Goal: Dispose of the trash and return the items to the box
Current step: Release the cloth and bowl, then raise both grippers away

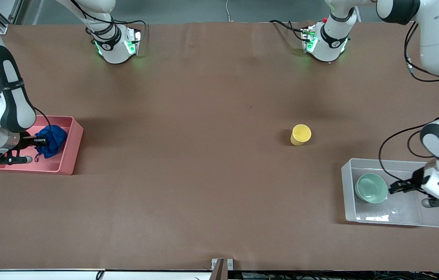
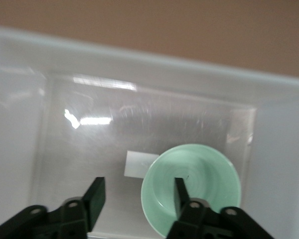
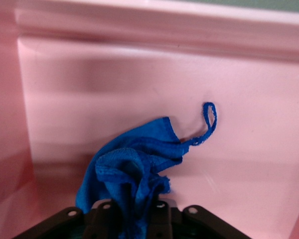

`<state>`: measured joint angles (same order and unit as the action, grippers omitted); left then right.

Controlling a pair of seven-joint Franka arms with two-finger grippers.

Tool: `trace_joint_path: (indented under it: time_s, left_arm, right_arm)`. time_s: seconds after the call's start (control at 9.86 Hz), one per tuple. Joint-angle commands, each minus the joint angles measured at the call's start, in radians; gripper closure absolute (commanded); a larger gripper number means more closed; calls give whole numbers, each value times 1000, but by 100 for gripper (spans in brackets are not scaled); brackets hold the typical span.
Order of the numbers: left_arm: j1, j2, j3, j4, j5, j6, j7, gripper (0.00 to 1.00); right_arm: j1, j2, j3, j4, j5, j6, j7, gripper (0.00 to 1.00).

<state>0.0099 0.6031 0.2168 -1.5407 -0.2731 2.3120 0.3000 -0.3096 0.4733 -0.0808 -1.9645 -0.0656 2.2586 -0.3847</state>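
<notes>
The deep-blue trash wad is in the pink bin, between the fingers of my right gripper. In the right wrist view the gripper is opening around the wad, whose loose loop lies against the bin's floor. The mint-green bowl sits in the clear box. My left gripper is open well above the box's floor, one finger over the bowl, the other outside its rim, next to the white sticker. The yellow cup stands upright on the table.
The pink bin stands at the right arm's end of the table and the clear box at the left arm's end, nearer the front camera. The brown table stretches between them, with only the cup on it.
</notes>
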Motion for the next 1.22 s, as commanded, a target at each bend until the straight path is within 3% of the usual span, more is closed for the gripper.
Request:
trace_joint_path:
  time_s: [0.0, 0.3, 0.51, 0.71, 0.91, 1.12]
  left_arm:
    - [-16, -138, -17, -53, 64, -99, -1, 0]
    - [-18, -332, -98, -67, 205, -351, -71, 0]
    - [-19, -475, -152, -123, 245, -433, -155, 0]
    - [-19, -596, -197, -195, 268, -477, -234, 0]
    - [-18, -649, -258, -219, 275, -511, -307, 0]
    - [-21, -687, -263, -217, 273, -563, -312, 0]
  right_arm:
    - [-14, -8, 24, -17, -3, 18, -11, 0]
    - [3, -152, 27, 18, -3, -86, -5, 0]
    - [70, -282, 27, 100, -3, -248, 70, 0]
    - [150, -394, 27, 113, -3, -304, 185, 0]
    - [219, -511, 29, 121, -2, -417, 315, 0]
    - [321, -583, 29, 137, -3, -499, 511, 0]
